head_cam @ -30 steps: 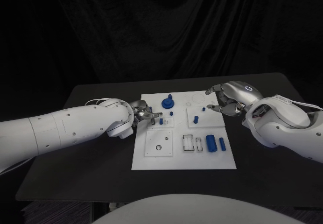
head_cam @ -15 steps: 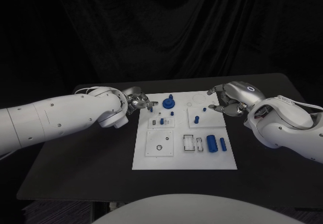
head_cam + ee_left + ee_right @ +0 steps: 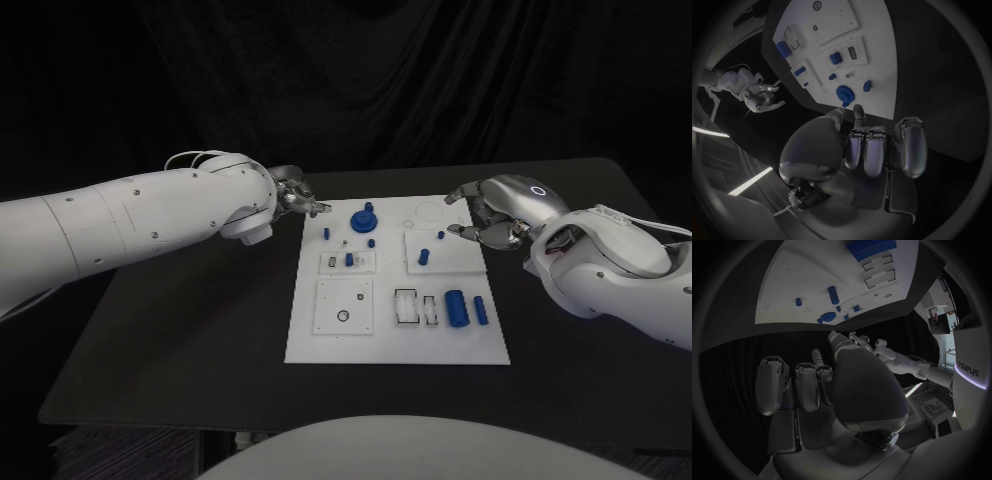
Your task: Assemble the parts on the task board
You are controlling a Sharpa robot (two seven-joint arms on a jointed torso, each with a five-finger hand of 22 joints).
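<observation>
Head view: the white task board (image 3: 397, 345) lies mid-desk (image 3: 173, 340), small blue parts (image 3: 453, 306) on it. The left hand (image 3: 296, 195) hovers off its far left corner, fingers curled, empty. The right hand (image 3: 483, 212) hovers at its far right edge.

Left wrist view: its fingers (image 3: 873, 150) curl together, holding nothing.

Right wrist view: its fingers (image 3: 807, 382) curl inward, empty.

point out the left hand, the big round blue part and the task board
left hand (image 3: 296, 192), head view, on the middle of the hand
big round blue part (image 3: 362, 221), head view, on its round base
task board (image 3: 397, 345), head view, on its bare near strip
</observation>
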